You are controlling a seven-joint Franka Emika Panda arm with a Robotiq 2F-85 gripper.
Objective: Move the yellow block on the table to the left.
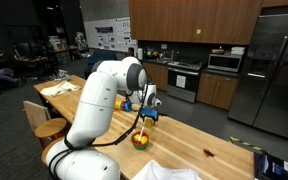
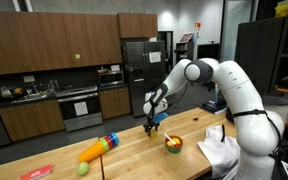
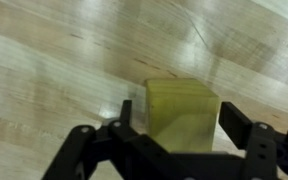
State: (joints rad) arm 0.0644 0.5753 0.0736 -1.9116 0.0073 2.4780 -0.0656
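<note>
The gripper (image 3: pixel 181 130) is open around the yellow block (image 3: pixel 182 105), centred between its jaws. The surface (image 3: pixel 44 60) is seen close below.

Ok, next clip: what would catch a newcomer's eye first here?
The big white robot arm reaches over the long light-wood table, with a kitchen behind it. In the wrist view the yellow block fills the space between the fingers of the gripper; they do not clamp it. A green bowl sits on the table near the gripper.
</note>
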